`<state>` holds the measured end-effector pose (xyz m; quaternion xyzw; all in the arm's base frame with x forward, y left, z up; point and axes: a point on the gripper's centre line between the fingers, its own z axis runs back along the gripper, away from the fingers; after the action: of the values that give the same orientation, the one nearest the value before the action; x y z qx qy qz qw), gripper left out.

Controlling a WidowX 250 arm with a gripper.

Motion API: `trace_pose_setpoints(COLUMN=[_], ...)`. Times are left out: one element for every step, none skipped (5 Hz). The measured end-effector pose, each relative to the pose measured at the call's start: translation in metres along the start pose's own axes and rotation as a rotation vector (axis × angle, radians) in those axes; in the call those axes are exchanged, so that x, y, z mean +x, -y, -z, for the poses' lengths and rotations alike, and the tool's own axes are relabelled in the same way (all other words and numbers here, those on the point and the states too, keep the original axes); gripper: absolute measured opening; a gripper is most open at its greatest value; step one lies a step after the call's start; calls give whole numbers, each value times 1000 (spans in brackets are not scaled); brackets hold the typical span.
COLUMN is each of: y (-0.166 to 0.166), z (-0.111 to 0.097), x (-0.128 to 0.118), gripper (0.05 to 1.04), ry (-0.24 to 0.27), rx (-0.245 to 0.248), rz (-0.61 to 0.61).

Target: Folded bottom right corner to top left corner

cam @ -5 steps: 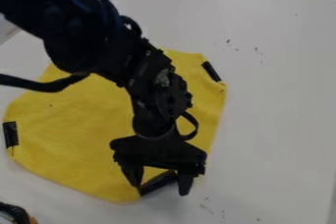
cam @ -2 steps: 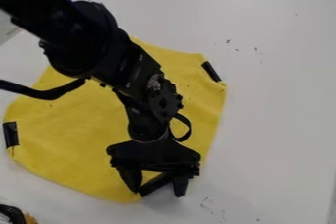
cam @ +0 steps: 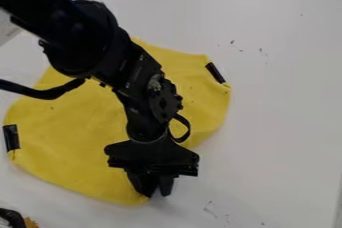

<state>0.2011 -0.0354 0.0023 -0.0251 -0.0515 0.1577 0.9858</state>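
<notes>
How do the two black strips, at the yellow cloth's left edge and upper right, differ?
The left strip runs nearly straight up and down in view; the upper right strip slants down to the right. The left strip looks broader, the upper right strip narrower. Both are black and lie along the edge of the yellow cloth.

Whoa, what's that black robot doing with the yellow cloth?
The robot arm is reaching over a yellow cloth spread on a white table. Its gripper is down at the cloth's bottom corner, with the fingers close together, and looks to be pinching it. The job is to fold that corner across to the opposite one, but it isn't folded over yet. Black strips mark the cloth's left and right sides.
</notes>
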Motion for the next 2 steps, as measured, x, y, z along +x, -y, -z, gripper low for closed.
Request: trace_pose_setpoints(y=[4, 10], z=[-11, -39], x=[-9, -12], gripper=[200, 96], ry=[-16, -9], rx=[38, 70], rz=[8, 15])
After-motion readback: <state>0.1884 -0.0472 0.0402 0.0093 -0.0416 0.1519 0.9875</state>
